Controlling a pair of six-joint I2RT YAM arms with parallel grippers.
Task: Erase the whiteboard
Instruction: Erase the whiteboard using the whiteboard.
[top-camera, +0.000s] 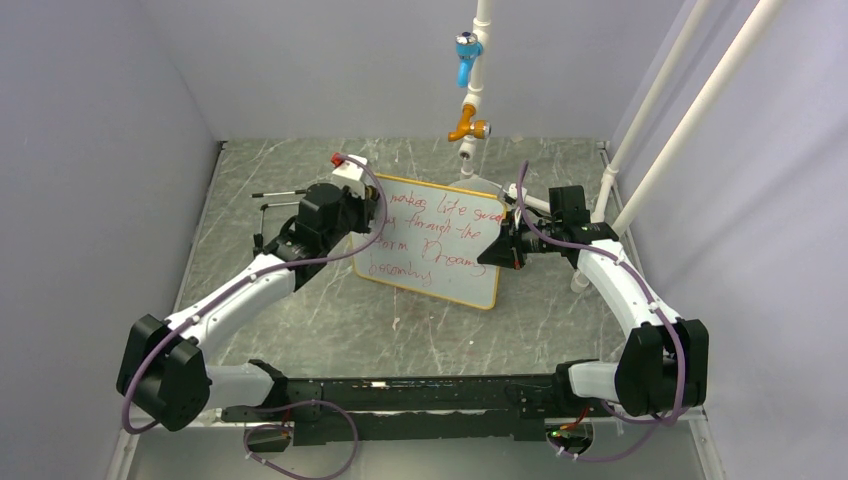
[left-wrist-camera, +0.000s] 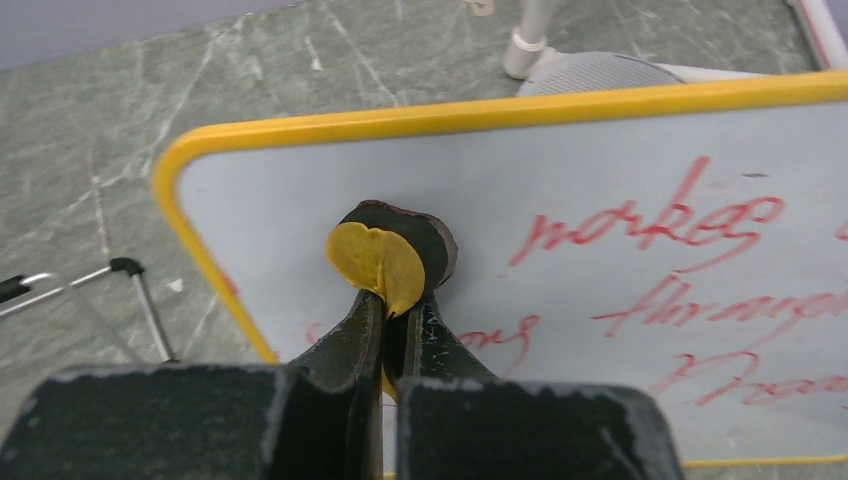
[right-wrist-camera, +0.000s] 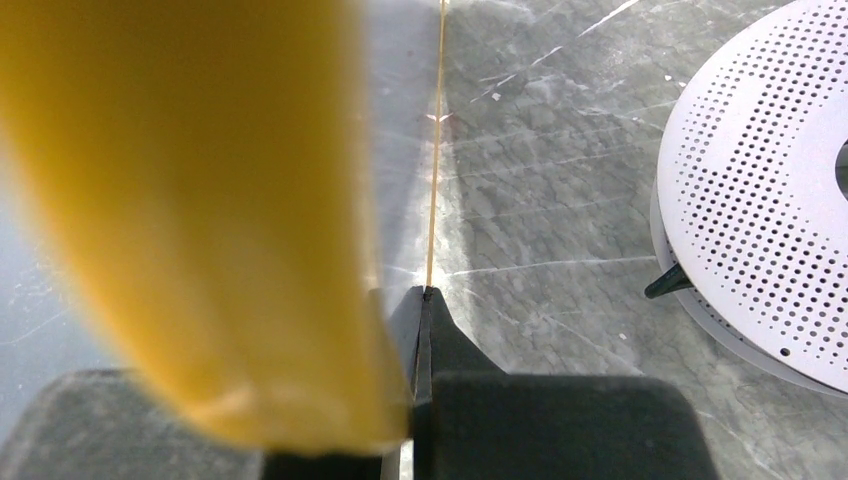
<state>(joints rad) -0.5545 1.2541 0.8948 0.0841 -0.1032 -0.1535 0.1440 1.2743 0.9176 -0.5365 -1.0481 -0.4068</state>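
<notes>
The whiteboard (top-camera: 435, 245), a glossy white rectangle with rounded corners, a thin yellow-orange frame and red handwriting, is held up above the middle of the grey veined stone-look tabletop (top-camera: 300, 300). The left gripper (left-wrist-camera: 400, 310) is clamped on a small round eraser pad (left-wrist-camera: 385, 262), yellow over a dark layer, pressed to the board's upper-left area. The right gripper (right-wrist-camera: 425, 300) pinches the board's right edge, with a perforated grey disc (right-wrist-camera: 760, 200) just beyond it.
</notes>
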